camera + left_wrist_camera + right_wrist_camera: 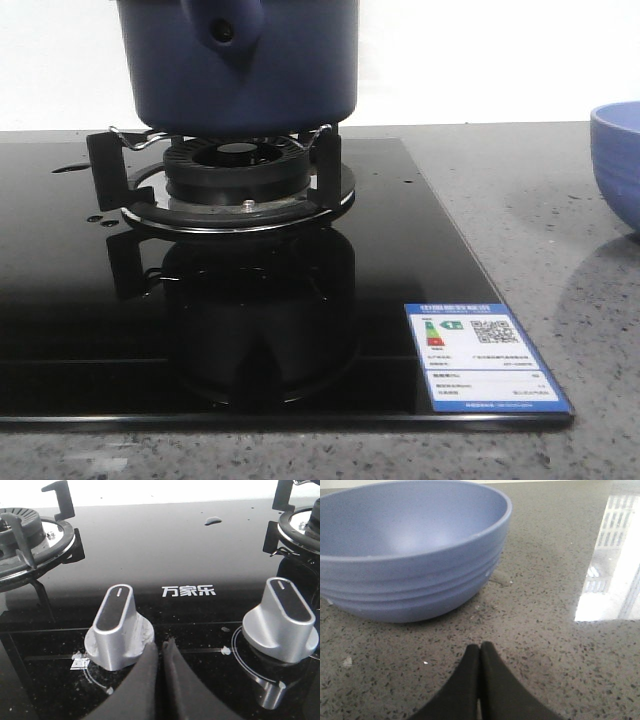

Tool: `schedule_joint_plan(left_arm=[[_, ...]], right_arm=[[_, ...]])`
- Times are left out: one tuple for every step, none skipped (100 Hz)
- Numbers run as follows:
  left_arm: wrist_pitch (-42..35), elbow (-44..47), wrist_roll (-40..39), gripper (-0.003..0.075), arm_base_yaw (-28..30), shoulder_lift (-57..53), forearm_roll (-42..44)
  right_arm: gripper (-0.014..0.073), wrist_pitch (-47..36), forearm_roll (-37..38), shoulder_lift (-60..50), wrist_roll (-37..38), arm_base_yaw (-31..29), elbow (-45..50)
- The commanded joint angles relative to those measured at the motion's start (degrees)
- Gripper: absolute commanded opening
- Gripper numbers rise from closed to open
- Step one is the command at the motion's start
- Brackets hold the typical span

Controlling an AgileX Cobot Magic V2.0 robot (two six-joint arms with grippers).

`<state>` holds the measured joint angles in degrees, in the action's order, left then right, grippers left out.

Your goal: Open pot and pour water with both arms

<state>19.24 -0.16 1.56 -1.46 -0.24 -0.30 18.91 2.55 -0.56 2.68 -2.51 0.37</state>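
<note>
The large dark navy-blue glossy pot (238,62) sits on the black wire supports of the round gas burner (238,170), its stubby handle socket with a round hole facing the front camera. The burner stands on a glossy black glass hob (400,250), which lies in a grey speckled stone counter (560,260).

The left gripper (161,652) has its two black fingers pressed together with nothing between them. Just ahead of it and to one side stands a silver control knob (117,627); a second silver knob (280,620) stands well apart on the other side. Beyond the fingertips, white Chinese lettering (187,591) reads "万家乐".

The right gripper (480,652) is likewise closed and empty, low over the counter. Near ahead of it rests a lighter blue ribbed bowl (415,555).

A white-and-blue energy label (485,355) with a QR code sticks to the hob's near corner; its small print is unreadable.
</note>
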Motion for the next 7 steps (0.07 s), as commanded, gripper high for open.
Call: schedule_joint_plan(left_arm=[[-3.0,2.0,-0.6,-0.002,0.1,-1.5,-0.5],[-3.0,2.0,-0.6,-0.002,0.1,-1.5,-0.5],[-3.0,2.0,-0.6,-0.002,0.1,-1.5,-0.5],[-3.0,2.0,-0.6,-0.002,0.1,-1.5,-0.5],[-3.0,2.0,-0.6,-0.002,0.1,-1.5,-0.5],[-3.0,2.0,-0.6,-0.002,0.1,-1.5,-0.5],[-3.0,2.0,-0.6,-0.002,0.1,-1.5,-0.5]], right_arm=[[-0.0063,-1.2,0.9,-1.0,0.0,-0.4,1.5],[-0.0063,-1.2,0.9,-1.0,0.0,-0.4,1.5],[-0.0063,-1.2,0.9,-1.0,0.0,-0.4,1.5],[-0.0063,-1.2,0.9,-1.0,0.0,-0.4,1.5],[-0.0063,-1.2,0.9,-1.0,0.0,-0.4,1.5],[-0.0063,-1.2,0.9,-1.0,0.0,-0.4,1.5],[-0.0063,-1.2,0.9,-1.0,0.0,-0.4,1.5]])
